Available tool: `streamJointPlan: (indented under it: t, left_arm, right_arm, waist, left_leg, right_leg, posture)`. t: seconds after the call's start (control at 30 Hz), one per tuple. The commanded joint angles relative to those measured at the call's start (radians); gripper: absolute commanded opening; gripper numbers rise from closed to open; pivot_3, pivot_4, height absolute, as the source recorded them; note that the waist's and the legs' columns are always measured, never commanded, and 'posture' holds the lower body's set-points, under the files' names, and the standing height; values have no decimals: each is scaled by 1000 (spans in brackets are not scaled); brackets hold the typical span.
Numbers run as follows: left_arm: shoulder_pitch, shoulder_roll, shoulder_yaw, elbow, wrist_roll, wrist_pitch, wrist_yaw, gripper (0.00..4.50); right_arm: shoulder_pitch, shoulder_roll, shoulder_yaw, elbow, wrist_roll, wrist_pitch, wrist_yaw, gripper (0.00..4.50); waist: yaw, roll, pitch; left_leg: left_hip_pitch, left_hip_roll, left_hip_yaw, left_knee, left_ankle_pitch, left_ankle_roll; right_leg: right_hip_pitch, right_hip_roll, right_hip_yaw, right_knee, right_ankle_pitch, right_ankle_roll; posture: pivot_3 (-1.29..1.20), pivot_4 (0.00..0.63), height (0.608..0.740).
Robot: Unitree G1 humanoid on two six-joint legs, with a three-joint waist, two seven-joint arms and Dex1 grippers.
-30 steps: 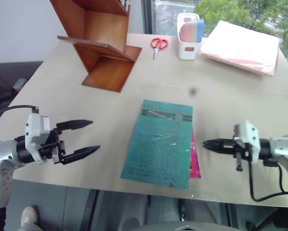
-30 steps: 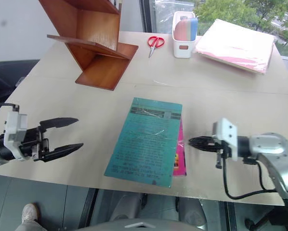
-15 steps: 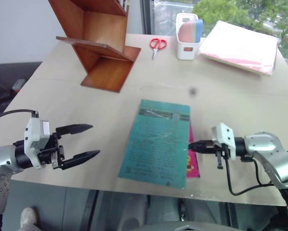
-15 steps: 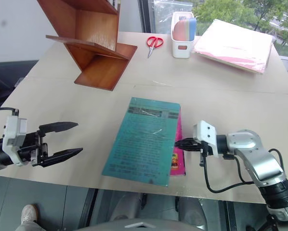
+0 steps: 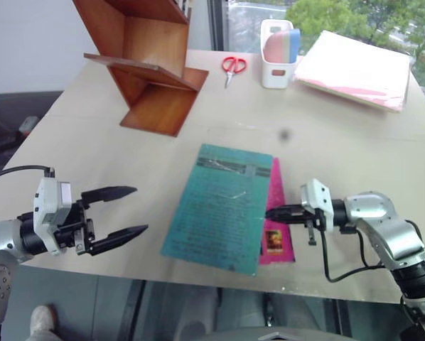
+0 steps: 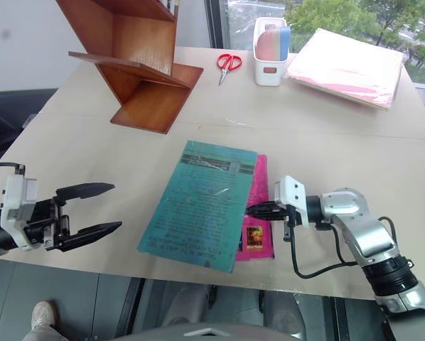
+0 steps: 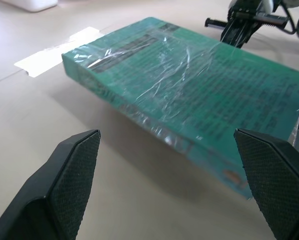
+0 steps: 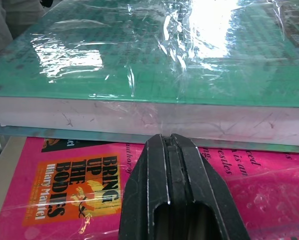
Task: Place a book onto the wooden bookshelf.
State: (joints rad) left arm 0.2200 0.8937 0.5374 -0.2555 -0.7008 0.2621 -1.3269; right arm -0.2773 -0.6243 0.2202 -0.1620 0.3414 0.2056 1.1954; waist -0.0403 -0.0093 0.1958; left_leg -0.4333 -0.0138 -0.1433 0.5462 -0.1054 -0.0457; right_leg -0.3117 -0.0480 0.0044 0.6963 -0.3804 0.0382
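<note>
The teal book (image 5: 216, 207) lies flat near the table's front edge, partly covering a magenta-pink book (image 5: 278, 220) on its right. My right gripper (image 5: 269, 213) is shut. It lies low over the pink book with its tip against the teal book's right page edge (image 8: 139, 115). My left gripper (image 5: 138, 209) hovers open to the left of the book, a gap of bare table between them, its fingers (image 7: 69, 170) pointing at the book (image 7: 199, 95). The wooden bookshelf (image 5: 145, 60) stands at the back left.
Red scissors (image 5: 234, 66), a white holder (image 5: 278, 51) and a pink-and-white paper stack (image 5: 354, 69) sit along the back of the table. The teal book's near corner reaches close to the table's front edge (image 5: 198, 273).
My right gripper moved left onto the pink book and pushed the teal book leftward, uncovering more of the pink one. The left gripper stayed in place, still open.
</note>
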Motion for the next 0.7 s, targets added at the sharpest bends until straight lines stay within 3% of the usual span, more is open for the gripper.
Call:
streamJointPlan:
  t: [0.03, 0.27, 0.5, 0.6, 0.7]
  left_arm:
    - [-5, 11, 23, -23, -29, 11, -17, 4500]
    - [-28, 0, -5, 24, -22, 139, 97, 4500]
    - [-165, 22, -57, 49, -170, 534, 330, 4500]
    - [-281, 62, -100, 146, -285, 792, 353, 4500]
    - [-445, 56, -144, 302, -391, 1068, 392, 4500]
  right_arm:
    - [-11, 3, -12, -6, 3, -29, 9, 25]
    - [47, -63, -105, -63, 60, -24, 20, 25]
    - [122, -129, -235, -156, 116, -16, -14, 25]
    - [137, -155, -283, -203, 165, 38, -25, 25]
    - [143, -177, -320, -249, 209, 79, -34, 1203]
  waist:
    - [0, 0, 0]
    - [1, 0, 0]
    - [3, -1, 0]
    - [-1, -1, 0]
    - [0, -1, 0]
  left_leg:
    - [0, 0, 0, 0, 0, 0]
    - [0, 0, 0, 0, 0, 0]
    - [0, 0, -1, 1, 0, 0]
    - [0, 0, 0, 1, 0, 0]
    - [1, 0, 0, 1, 0, 0]
  right_leg:
    - [0, 0, 0, 0, 0, 0]
    - [0, 0, 0, 0, 0, 0]
    - [0, 0, 0, 1, 0, 0]
    - [0, 1, 0, 2, 0, 0]
    - [0, 1, 0, 3, 0, 1]
  posture:
    - [0, 150, 740]
    - [0, 150, 740]
    - [0, 150, 740]
    - [0, 150, 740]
    - [0, 150, 740]
